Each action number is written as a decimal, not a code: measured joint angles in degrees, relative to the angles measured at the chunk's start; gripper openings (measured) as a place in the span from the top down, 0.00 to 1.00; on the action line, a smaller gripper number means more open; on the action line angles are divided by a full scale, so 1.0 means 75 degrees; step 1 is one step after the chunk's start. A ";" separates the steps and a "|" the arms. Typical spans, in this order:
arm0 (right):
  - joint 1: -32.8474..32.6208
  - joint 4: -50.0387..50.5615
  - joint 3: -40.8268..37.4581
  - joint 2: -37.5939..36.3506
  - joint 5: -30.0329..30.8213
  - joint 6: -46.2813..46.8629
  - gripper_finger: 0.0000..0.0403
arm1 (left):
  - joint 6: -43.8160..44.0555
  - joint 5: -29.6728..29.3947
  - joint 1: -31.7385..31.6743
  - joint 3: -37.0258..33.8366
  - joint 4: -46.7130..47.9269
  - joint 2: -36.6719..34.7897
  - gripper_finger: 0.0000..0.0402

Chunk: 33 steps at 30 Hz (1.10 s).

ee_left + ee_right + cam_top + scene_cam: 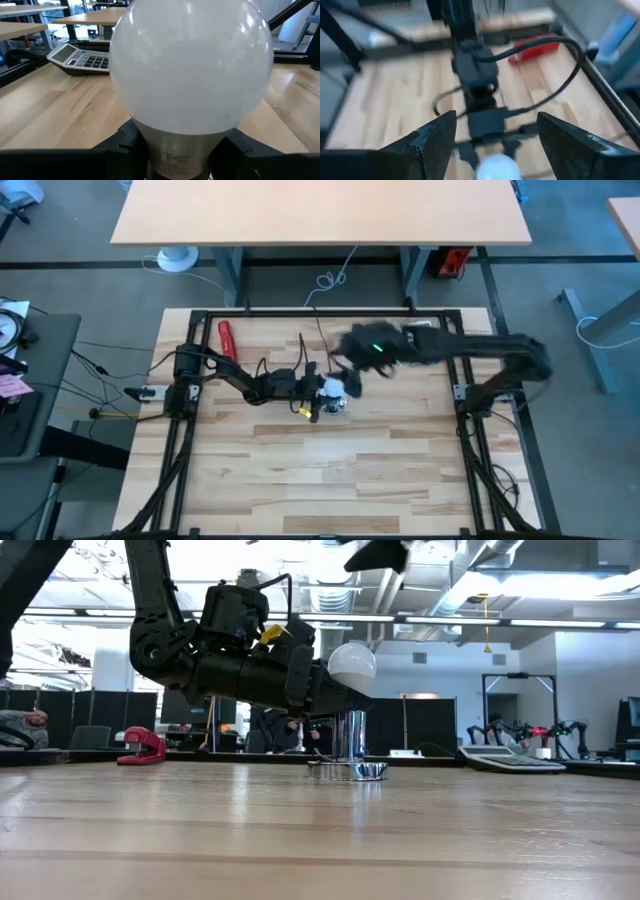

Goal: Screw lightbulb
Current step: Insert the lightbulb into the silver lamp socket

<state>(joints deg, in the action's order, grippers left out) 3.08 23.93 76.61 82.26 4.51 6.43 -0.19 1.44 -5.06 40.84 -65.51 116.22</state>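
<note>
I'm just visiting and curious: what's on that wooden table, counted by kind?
Robot arms: 2
Lightbulb: 1
Metal socket: 1
Red stapler: 1
Calculator: 1
Total: 6

Even overhead light, with motion blur on the right arm

Ceiling strip lights (395, 617) are casting bright, diffuse light across the table (330, 470), leaving only faint shadows under the arms. In the high view the right gripper (352, 370) is smearing into a dark blur, and the whole right wrist view is blurring too, the red tool (535, 51) and the lightbulb (496, 167) showing soft-edged. The left wrist view is staying sharp, small glare spots glinting on the lightbulb's top. In the low view the near table edge is falling out of focus, and the windows at the far left are blowing out white.
</note>
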 joint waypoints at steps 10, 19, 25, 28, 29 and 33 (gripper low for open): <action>-0.0331 -1.0542 -0.6157 -0.0740 0.0469 0.0495 0.29 | 0.0118 0.0017 -0.0003 0.0000 0.0005 0.0000 0.64; -0.0161 -1.0787 -0.6500 0.0414 0.0227 0.0719 0.29 | 0.0096 0.0034 -0.0003 0.0003 0.0021 -0.0003 0.64; 0.0353 -0.9902 -0.6507 0.0444 -0.0523 0.0135 0.29 | 0.0100 0.0037 -0.0003 0.0006 0.0072 -0.0009 0.64; 0.0732 -0.9765 -0.6383 0.0442 -0.1585 0.0102 0.29 | 0.0106 0.0040 -0.0003 0.0004 0.0072 -0.0009 0.64; 0.0849 -0.9607 -0.6307 0.0436 -0.2043 0.0086 0.29 | 0.0100 0.0043 -0.0003 0.0005 0.0075 -0.0009 0.64; 0.1267 -0.8585 -0.5959 0.0425 -0.3200 -0.0390 0.29 | 0.0101 0.0049 0.0000 0.0006 0.0078 -0.0007 0.64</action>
<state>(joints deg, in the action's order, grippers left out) 12.58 -40.46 31.91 85.45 -19.50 3.51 0.57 1.80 -5.06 40.88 -64.93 116.17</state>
